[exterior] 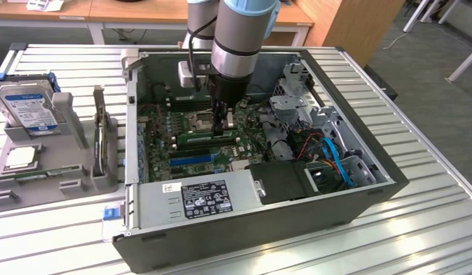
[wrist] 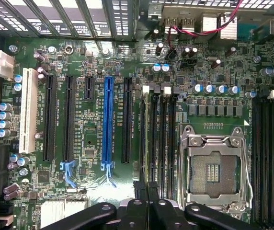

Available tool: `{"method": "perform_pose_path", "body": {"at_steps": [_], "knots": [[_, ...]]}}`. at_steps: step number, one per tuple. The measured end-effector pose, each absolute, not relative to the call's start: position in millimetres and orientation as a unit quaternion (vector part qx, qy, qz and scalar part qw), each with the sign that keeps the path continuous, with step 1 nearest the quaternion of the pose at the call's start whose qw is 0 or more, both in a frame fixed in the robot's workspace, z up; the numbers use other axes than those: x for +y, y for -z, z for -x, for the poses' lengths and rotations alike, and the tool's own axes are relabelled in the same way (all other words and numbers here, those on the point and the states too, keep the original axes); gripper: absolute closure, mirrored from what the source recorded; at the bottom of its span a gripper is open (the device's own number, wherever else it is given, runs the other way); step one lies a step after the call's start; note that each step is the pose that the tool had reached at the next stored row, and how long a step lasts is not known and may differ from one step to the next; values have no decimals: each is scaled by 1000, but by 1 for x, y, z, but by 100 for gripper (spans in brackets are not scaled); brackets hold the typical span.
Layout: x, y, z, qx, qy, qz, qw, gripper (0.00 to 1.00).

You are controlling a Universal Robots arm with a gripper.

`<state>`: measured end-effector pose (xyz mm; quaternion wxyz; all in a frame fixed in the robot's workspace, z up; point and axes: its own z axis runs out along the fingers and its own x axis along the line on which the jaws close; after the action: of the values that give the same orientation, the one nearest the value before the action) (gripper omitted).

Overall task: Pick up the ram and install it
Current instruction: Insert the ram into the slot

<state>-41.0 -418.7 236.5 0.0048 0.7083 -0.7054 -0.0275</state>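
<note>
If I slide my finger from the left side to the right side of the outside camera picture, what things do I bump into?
hard drive → grey rack → gripper → blue cables

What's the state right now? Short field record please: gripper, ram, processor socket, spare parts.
gripper: shut, down inside the computer case, at the memory slots
ram: green stick along a slot, right under the gripper; whether it is gripped is unclear
processor socket: empty
hard drive: in the grey holder, outside the case on the exterior view's left
</note>
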Motion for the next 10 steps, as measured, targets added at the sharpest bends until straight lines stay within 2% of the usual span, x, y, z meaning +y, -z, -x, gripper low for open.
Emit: {"method": "perform_pose_path", "body": {"at_steps": [10], "knots": [[-419,-236,41,-708,28,-706,5,89]]}}
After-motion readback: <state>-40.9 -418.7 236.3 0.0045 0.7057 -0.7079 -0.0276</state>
